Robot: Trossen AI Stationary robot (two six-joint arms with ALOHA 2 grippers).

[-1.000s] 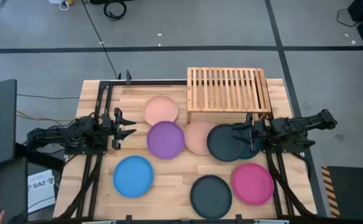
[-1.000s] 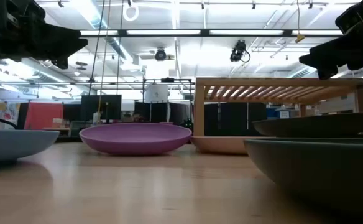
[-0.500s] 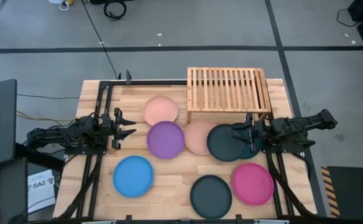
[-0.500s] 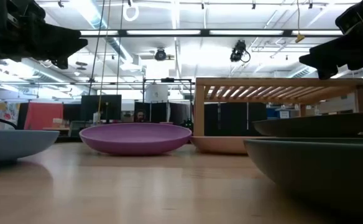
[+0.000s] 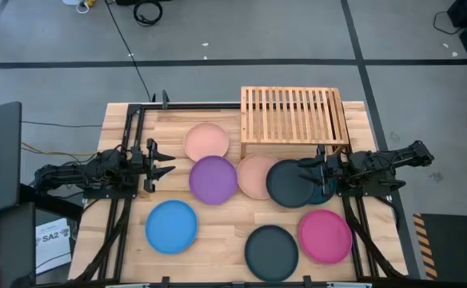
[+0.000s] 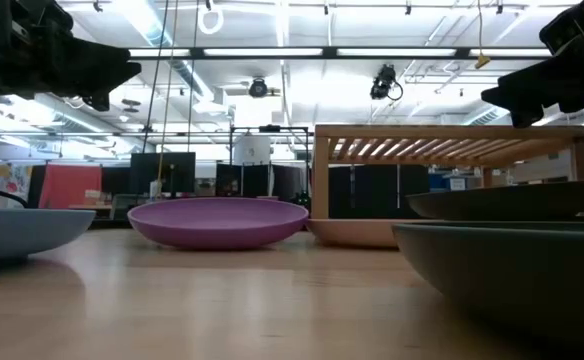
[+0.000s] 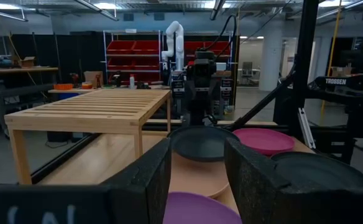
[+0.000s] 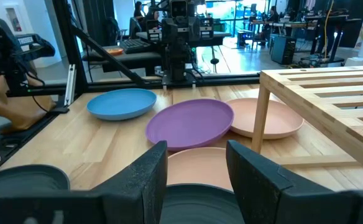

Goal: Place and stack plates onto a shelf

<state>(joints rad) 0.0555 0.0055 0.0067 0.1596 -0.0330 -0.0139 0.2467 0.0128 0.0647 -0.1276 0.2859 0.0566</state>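
Observation:
The light-wood slatted shelf [image 5: 293, 116] stands at the table's far right. Flat on the table lie a peach plate [image 5: 206, 142], a purple plate [image 5: 213, 179], a second peach plate [image 5: 254, 176], a black plate [image 5: 288, 184] whose edge overlaps that peach one, a blue plate [image 5: 171, 226], another black plate [image 5: 271, 252] and a magenta plate [image 5: 325, 236]. A dark teal plate [image 5: 326, 190] shows partly under the right arm. My left gripper [image 5: 165, 164] [image 7: 197, 180] hovers open, left of the purple plate. My right gripper [image 5: 304, 168] [image 8: 196, 180] hovers open above the black plate by the shelf.
Both arms reach in level from the table's left and right sides, well above the plates, as the left arm [image 6: 52, 55] and the right arm [image 6: 552, 70] show in the low view. Bare planks lie between the blue plate and the near black plate. A black frame rail [image 5: 193, 104] runs along the far edge.

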